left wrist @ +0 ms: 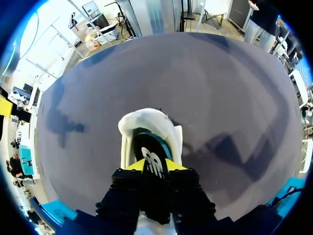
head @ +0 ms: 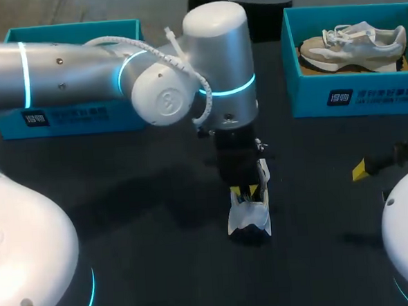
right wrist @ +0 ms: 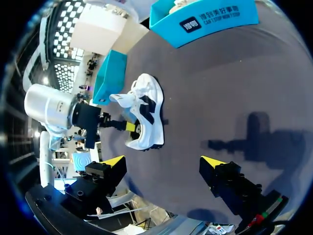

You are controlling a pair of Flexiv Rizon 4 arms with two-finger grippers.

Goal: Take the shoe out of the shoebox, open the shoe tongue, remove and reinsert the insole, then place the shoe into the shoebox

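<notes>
Counted on the table: two teal boxes, two shoes, two grippers.

Far left: left box, partly hidden behind the left arm, contents out of sight. Far right: right box, open, holding one beige shoe with white laces, lying lengthwise along the box.

On each box front: one dark label with white print, plus a line of small dark print beside it, two labels in all.

Mid-table, well apart from both boxes and outside any container: white shoe with dark side patches. Cannot tell whether it stands upright or leans.

Directly above it, pointing down: left gripper, fingers part open inside the white shoe's opening. From the left wrist, both yellow tips pressed from two sides against a dark piece bearing a white logo, with teal lining and a white rim just ahead of them.

Near the table's right edge: right gripper, fingers released and spread wide, nothing between them, well apart from the white shoe.
</notes>
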